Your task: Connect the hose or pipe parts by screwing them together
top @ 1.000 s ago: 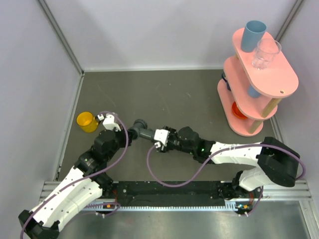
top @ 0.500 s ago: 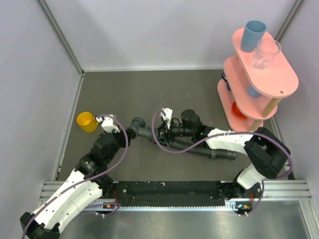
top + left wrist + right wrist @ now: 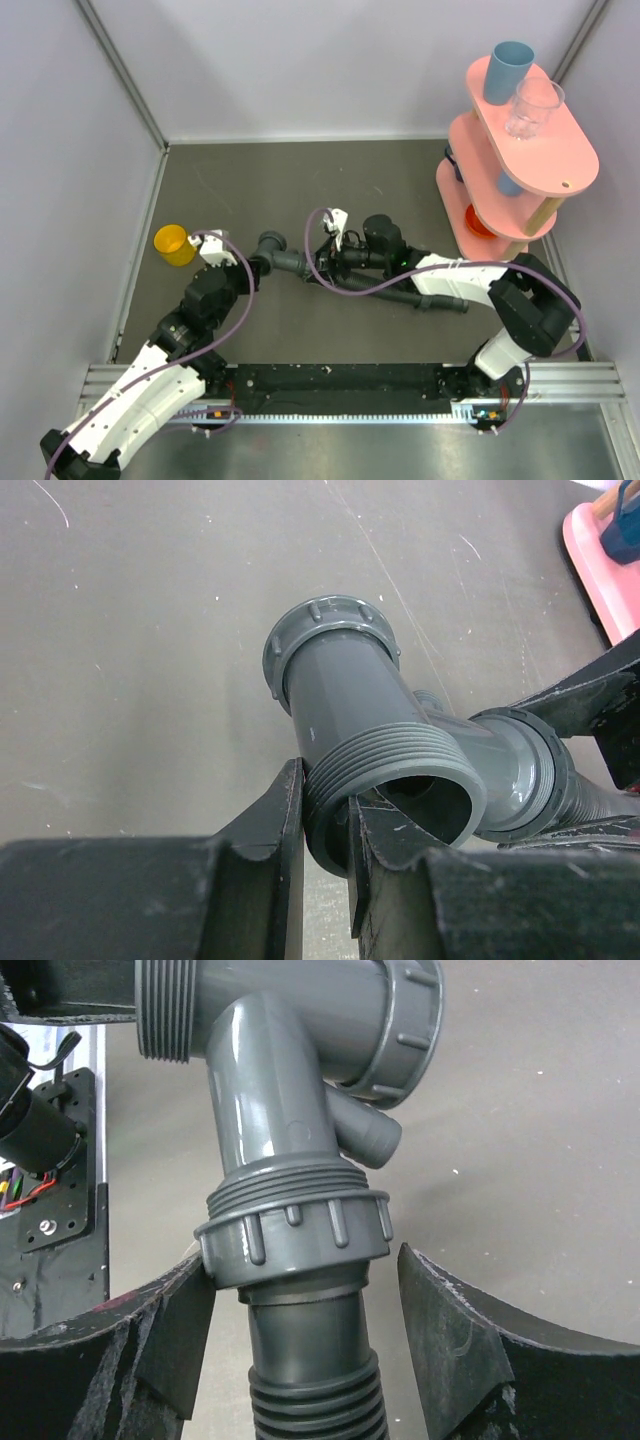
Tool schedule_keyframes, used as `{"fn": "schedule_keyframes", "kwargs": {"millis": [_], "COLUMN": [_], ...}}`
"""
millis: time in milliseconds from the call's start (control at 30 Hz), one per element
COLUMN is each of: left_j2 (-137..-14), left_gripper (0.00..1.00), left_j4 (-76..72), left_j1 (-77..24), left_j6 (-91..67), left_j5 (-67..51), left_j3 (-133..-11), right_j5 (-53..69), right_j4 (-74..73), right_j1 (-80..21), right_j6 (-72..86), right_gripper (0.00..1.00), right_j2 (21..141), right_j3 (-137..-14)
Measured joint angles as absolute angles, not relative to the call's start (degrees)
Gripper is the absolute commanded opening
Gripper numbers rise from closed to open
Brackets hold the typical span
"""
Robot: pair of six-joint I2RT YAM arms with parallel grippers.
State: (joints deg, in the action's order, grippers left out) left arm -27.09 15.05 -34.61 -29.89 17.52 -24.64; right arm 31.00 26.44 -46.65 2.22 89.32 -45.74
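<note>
far left, a yellow cup (image 3: 172, 244) stands on the grey desk (image 3: 350, 190), apart from the work. just right of it the left fingers (image 3: 254, 268) are clamped on the wall of the open threaded mouth of the branch fitting (image 3: 283, 257), steadying it near the desk's middle, much as they did a second ago. the fitting's angled branch runs rightward into the collar nut (image 3: 295, 1235) of the black ribbed hose (image 3: 440, 303). the nut sits on the branch thread, with a few turns of thread bare above it. next come the right fingers (image 3: 322, 262), and here lies the change. a second ago they gripped the collar with the forearm low across the desk, then the wrist rolled over. now they stand apart, one on each side of the nut, one plainly clear of it and the other close against it. the hose trails right along the desk beneath the right arm. judged from this, one twist of the collar has been given and let go, leaving the fingers free to turn back for a fresh hold. the joint looks started but not run home. far right, a pink tiered rack (image 3: 560, 160) carries a blue cup (image 3: 508, 70) and a clear glass (image 3: 535, 105), not involved.
</note>
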Motion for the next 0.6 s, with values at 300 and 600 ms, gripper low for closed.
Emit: {"fn": "schedule_keyframes", "kwargs": {"millis": [300, 600], "left_j2": [-26.72, -26.72], "left_gripper": [0.0, 0.0], "left_j4": [15.03, 15.0], "left_j1": [-34.59, -34.57], "left_j6": [-30.09, -30.11], "left_j5": [18.61, 18.76], "left_j3": [-24.64, -24.64], "right_j5": [29.8, 30.35], "right_j4": [26.98, 27.97], "right_j1": [-46.37, -46.24], "right_j6": [3.27, 3.27], "right_gripper": [0.74, 0.73], "right_j2": [89.86, 90.19], "right_j3": [-46.3, -46.3]}}
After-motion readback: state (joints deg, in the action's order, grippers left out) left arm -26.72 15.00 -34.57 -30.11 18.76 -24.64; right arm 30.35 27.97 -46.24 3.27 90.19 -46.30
